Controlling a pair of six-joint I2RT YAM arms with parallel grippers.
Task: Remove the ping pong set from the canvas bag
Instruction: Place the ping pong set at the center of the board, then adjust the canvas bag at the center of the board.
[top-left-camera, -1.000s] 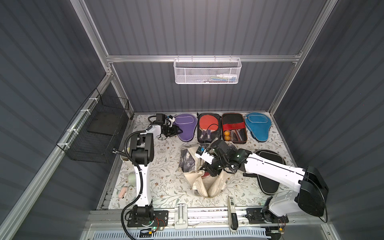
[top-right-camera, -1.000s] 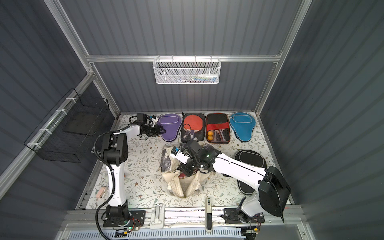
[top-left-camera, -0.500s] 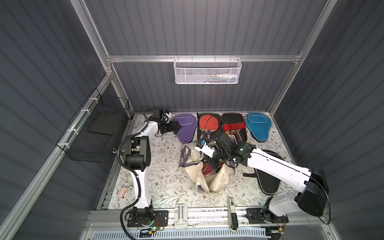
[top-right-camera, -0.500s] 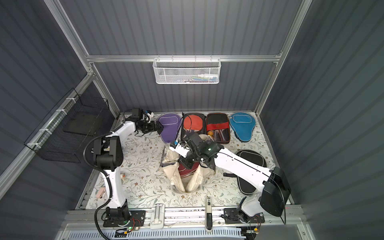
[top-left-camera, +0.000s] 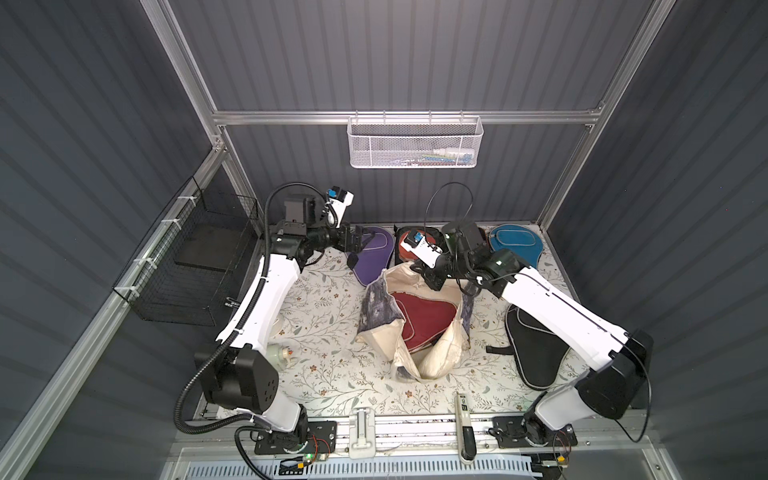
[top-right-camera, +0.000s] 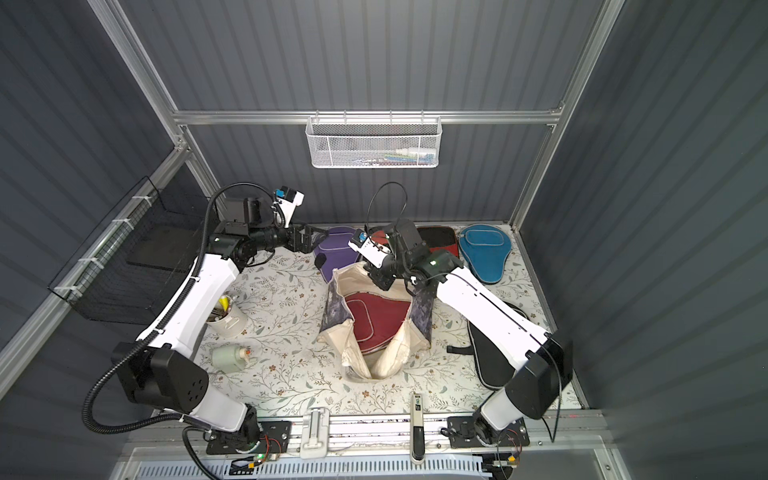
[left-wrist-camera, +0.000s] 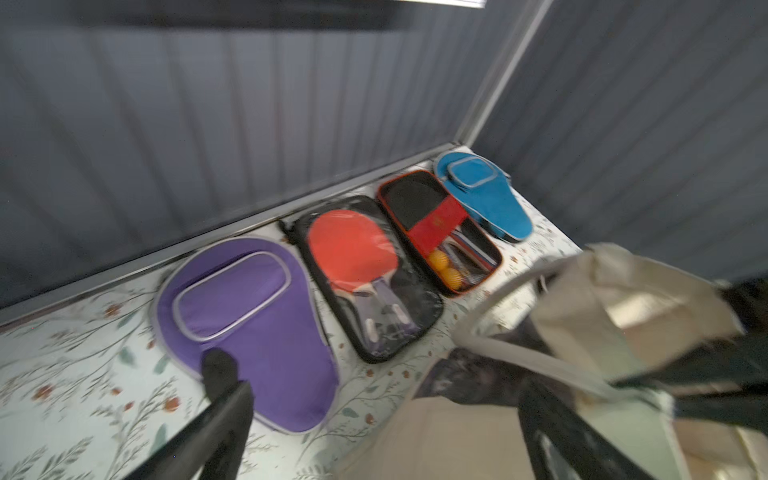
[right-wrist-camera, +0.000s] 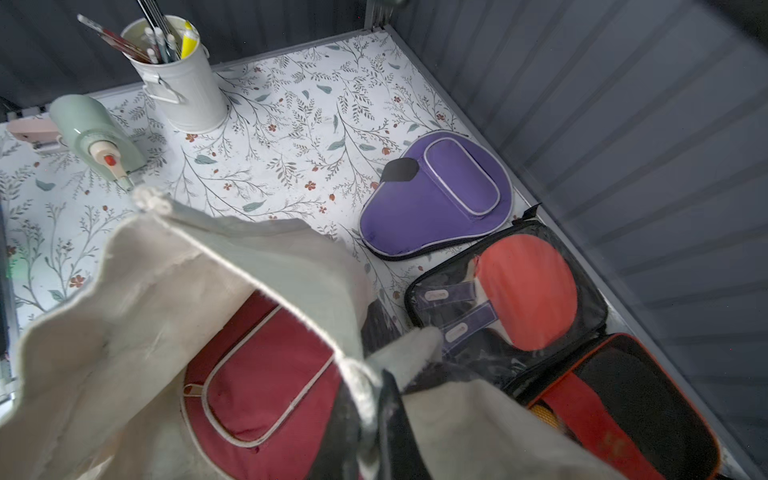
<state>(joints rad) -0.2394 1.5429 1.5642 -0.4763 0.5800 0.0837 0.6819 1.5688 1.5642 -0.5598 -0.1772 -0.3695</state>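
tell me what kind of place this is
Likely a robot test booth, not a real home: grey ribbed walls in a metal frame, a left arm and right arm bolted to a front rail, and a floral mat.

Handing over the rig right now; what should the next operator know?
Left gripper: open, empty, high above the table.
Right gripper: shut on the rim of the canvas bag, holding it open.
Done: purple cover, blue cover, black cover, red-and-black case and clear paddle case lie on the table, outside the bag.
To do: maroon cover inside the bag; whether anything lies under it cannot be seen.
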